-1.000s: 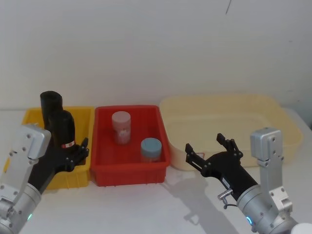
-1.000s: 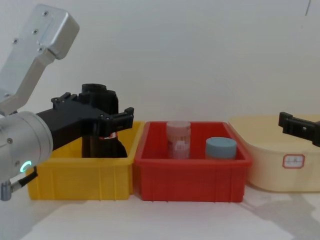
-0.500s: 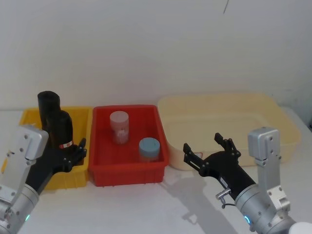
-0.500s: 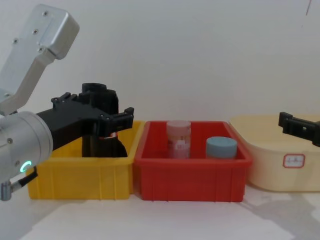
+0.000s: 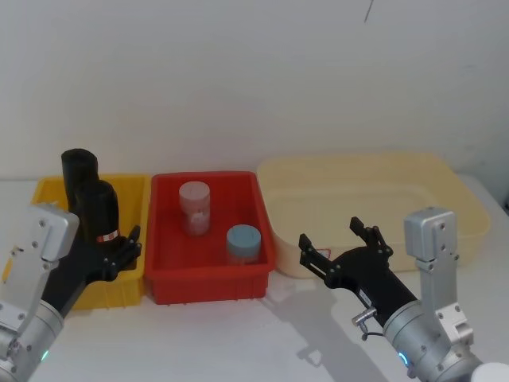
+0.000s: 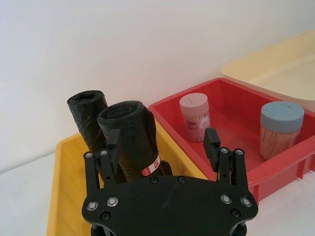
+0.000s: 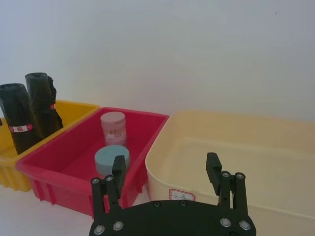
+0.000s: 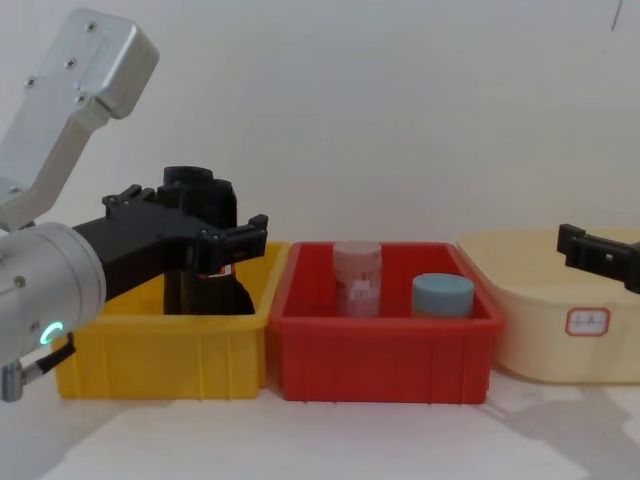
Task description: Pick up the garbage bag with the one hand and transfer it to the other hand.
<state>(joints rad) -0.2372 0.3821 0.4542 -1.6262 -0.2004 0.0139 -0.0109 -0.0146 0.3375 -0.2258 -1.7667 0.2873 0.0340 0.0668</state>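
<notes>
In the yellow bin (image 5: 131, 278) at the counter's (image 5: 238, 342) left end, the garbage bag (image 5: 99, 208) stands roughly upright, a thick black roll with a red-and-white label band low on its side. A slimmer black roll (image 5: 78, 171) stands just behind it in the same bin, the two seemingly touching.

The left hand (image 5: 115, 245) hovers above that bin's rim at about the height of the label. Its fingers are spread wide. In the left wrist view the bag sits between them, close against one finger, with a broad gap to the other; whether that finger touches the plastic cannot be told. The hand has not closed on the bag. In the chest view its silver-grey arm (image 8: 90, 60) rises toward the upper left, and a green ring (image 8: 50, 333) glows on the wrist.

The right hand (image 5: 334, 235) hovers above the counter in front of the cream tub (image 5: 445, 179), just to the right of the red bin (image 5: 211, 285). Its fingers are also wide apart and hold nothing.

The red bin sits between the yellow bin and the tub, just beside both. Inside it stand a jar with a pink lid (image 5: 196, 207) toward the back and a shorter jar with a blue lid (image 5: 243, 243) nearer the front, apart from each other.
</notes>
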